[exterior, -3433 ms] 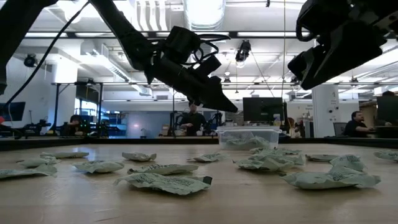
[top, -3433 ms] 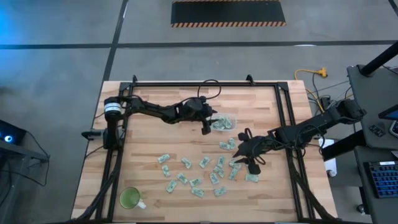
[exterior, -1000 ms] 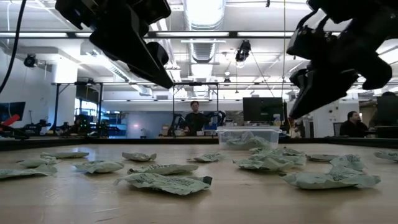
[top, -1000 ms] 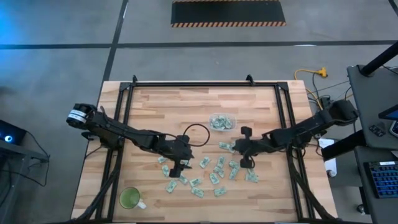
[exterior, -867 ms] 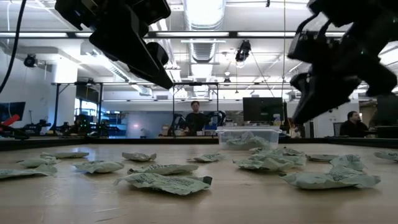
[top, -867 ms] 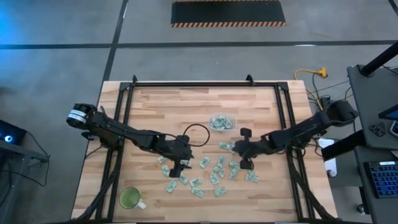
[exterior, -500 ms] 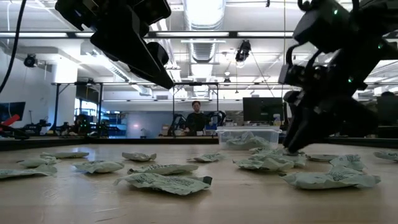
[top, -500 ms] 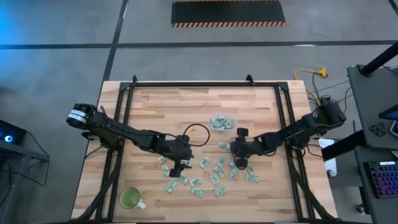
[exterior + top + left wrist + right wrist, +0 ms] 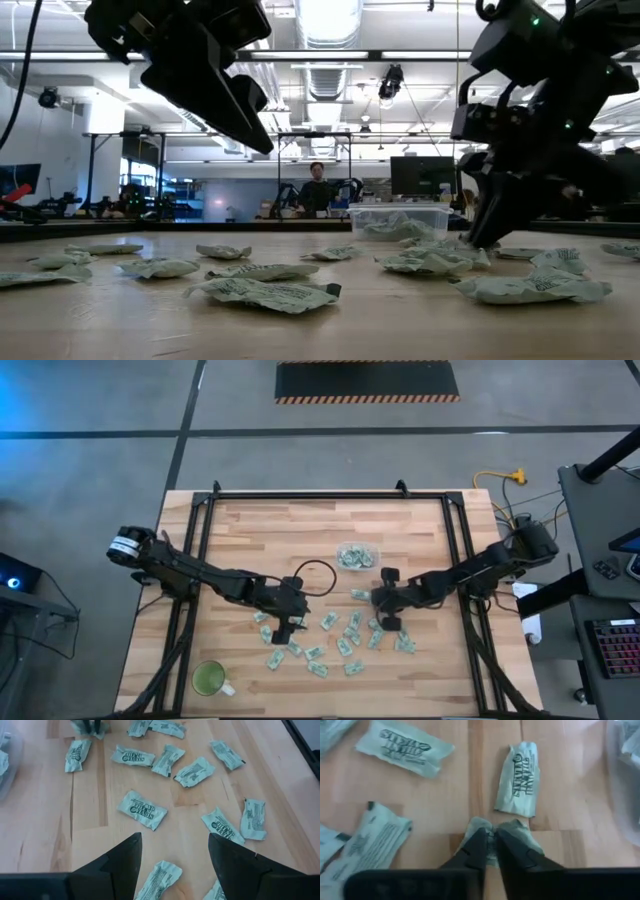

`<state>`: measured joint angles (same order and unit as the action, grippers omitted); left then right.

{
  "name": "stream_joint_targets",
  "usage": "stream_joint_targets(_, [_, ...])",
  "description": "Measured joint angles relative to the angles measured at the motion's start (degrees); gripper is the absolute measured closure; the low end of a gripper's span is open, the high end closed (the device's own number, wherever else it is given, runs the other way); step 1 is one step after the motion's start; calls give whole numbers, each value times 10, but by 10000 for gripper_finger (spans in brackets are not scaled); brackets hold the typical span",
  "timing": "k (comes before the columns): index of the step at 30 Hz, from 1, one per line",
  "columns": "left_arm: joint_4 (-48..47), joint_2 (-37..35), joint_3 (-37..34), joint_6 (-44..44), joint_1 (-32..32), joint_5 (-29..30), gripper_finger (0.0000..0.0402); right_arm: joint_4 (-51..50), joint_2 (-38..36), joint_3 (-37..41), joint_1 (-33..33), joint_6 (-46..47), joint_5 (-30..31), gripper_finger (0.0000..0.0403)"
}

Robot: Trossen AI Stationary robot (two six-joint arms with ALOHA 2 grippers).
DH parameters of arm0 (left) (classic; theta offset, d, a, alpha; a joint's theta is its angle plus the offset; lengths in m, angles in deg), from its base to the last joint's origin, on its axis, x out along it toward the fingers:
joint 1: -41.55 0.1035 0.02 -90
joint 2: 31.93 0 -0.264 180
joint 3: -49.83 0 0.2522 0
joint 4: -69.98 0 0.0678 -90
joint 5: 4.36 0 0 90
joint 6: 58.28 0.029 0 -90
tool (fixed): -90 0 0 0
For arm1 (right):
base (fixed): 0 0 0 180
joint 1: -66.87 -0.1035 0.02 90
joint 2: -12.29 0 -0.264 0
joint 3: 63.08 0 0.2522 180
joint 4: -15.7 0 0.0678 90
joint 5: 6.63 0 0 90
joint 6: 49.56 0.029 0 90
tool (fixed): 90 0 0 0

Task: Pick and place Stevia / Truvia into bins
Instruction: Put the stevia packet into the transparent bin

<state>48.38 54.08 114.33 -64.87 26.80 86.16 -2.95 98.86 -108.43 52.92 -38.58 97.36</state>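
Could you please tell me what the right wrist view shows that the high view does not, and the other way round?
Only the right wrist view shows the right gripper pinching a crumpled sachet against the table. Only the high view shows the green cup, the clear bin as a whole, and the left gripper over the scattered sachets. Both show loose sachets lying on the wood.

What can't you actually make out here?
- Whether the pinched sachet has left the table: right wrist view, the right gripper covers its middle.
- How many sachets fill the clear tub: high view, too small.
- Sachet under the left gripper: left wrist view, cut by the picture's edge.
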Motion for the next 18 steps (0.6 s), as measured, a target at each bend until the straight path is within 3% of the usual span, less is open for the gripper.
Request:
stream_joint_targets(12, [1, 0, -1, 10, 0, 0, 189, 4, -73, 0, 0, -36, 16, 394])
stream_joint_targets(14, [1, 0, -1, 12, 0, 0, 189, 7, -88, 0, 0, -53, 50, 394])
stream_joint_targets(18, [1, 0, -1, 14, 0, 0, 189, 12, -112, 0, 8, -90, 184, 394])
